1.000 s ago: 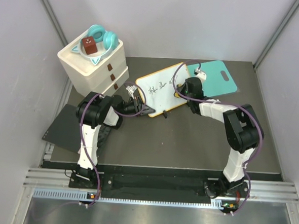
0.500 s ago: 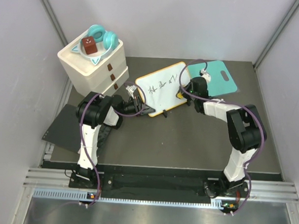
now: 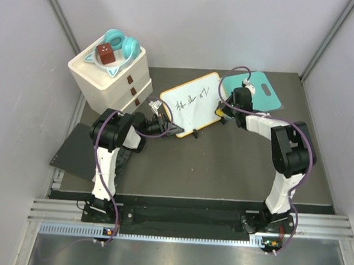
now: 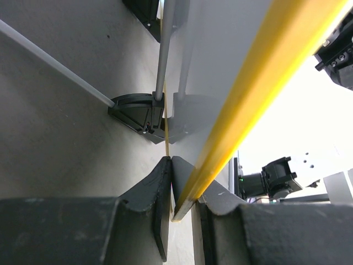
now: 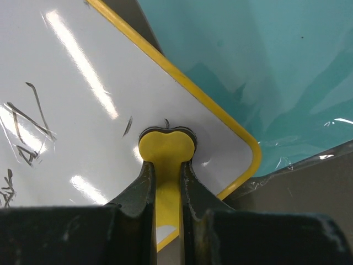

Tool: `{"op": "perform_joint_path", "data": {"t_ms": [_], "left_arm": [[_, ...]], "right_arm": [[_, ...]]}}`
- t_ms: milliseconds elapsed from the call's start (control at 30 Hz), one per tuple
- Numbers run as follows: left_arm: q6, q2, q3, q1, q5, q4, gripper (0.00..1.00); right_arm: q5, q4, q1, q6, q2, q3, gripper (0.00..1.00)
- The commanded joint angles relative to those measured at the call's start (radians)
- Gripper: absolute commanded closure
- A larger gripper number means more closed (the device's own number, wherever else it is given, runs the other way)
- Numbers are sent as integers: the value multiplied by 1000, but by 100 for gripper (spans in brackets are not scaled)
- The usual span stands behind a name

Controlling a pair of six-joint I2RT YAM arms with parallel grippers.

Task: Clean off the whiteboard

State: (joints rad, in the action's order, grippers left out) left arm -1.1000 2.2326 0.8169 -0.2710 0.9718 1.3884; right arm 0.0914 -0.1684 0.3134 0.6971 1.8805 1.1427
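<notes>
Grey tabletop (image 3: 223, 165) between pale walls, scanning left to right

- far left: white drawer unit (image 3: 117, 81) with teal cat-ear headphones on top, brown cube (image 3: 105, 54) inside the headband
- dark mat (image 3: 74, 150) lies at the table's left edge, beside the left arm
- left gripper (image 3: 168, 127) is at the whiteboard's near-left corner. Left wrist view shows its fingers (image 4: 160, 187) pinched on the yellow frame (image 4: 248, 94), one either side of the edge, so it's clamped on the board. A black foot (image 4: 135, 110) sits just beyond
- whiteboard (image 3: 194, 103) sits mid-table at the back, angled, between the drawers and the cutting board. Black handwriting (image 3: 189, 102) runs across its middle
- right gripper (image 3: 225, 106) is over the board's right end, jaws closed on a yellow eraser (image 5: 166, 146). The eraser head is pressed onto the white surface (image 5: 83, 66) near the rounded corner, a small ink stroke just beside it, more scribbles further left
- teal cutting board (image 3: 267, 90) is far right, the whiteboard's corner overlapping its edge (image 5: 265, 72)
</notes>
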Motion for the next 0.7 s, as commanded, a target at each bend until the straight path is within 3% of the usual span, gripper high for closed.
{"op": "perform_joint_path", "data": {"t_ms": [0,400,667], "left_arm": [[-54,4,-5,-45,188,308,78],[-51,7,-4,-54,196,308,79],[-51,12,-1,-59,197,308,78]], "right_arm": [[-116,30,35,-57,63,100,100],[-130,150,161,-220,175,350,100],[-140,233,327,-286,256,454,100]]}}
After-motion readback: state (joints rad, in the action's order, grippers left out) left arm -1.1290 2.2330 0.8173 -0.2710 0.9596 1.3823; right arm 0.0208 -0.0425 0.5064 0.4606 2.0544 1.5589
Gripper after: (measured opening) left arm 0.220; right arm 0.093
